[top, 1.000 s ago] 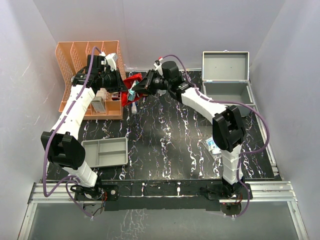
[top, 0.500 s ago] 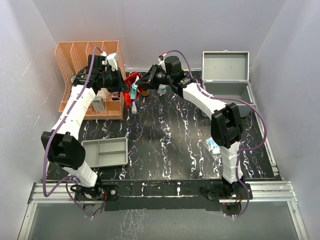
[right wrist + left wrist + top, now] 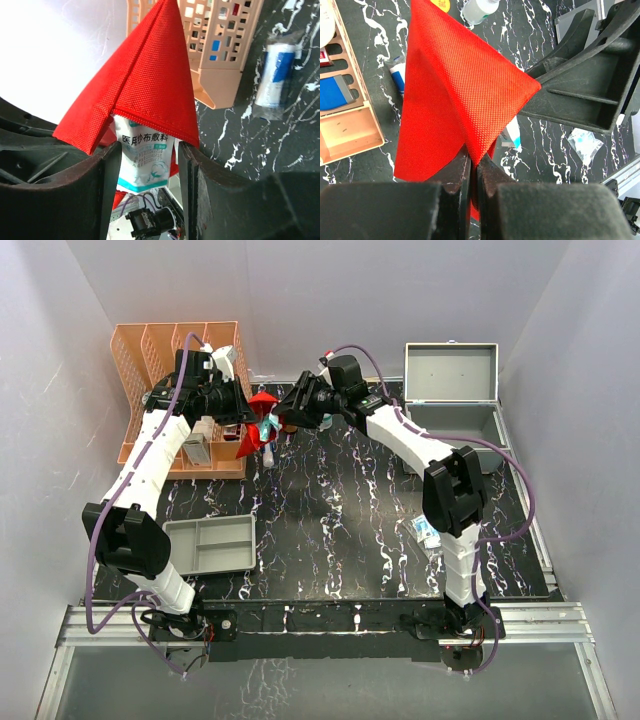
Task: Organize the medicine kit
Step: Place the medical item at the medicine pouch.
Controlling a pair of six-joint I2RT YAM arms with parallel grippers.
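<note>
Right gripper (image 3: 148, 150) has edged slightly away, open fingers around a white teal-printed dressing packet (image 3: 144, 172) under the red woven fabric pouch (image 3: 455, 90), at the black marbled table's (image 3: 330, 540) eleven o'clock, pinched by left gripper (image 3: 474, 167). Hold its mouth wide; slide straight.

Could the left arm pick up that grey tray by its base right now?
Probably not yet. The way to the grey tray looks free, but the left gripper is shut on the red pouch, so it would have to let go first.

The right pincer (image 3: 148, 150) is closing on a white packet (image 3: 144, 167) (Chinese lettering) tucked under the red pouch (image 3: 150, 85).
</note>
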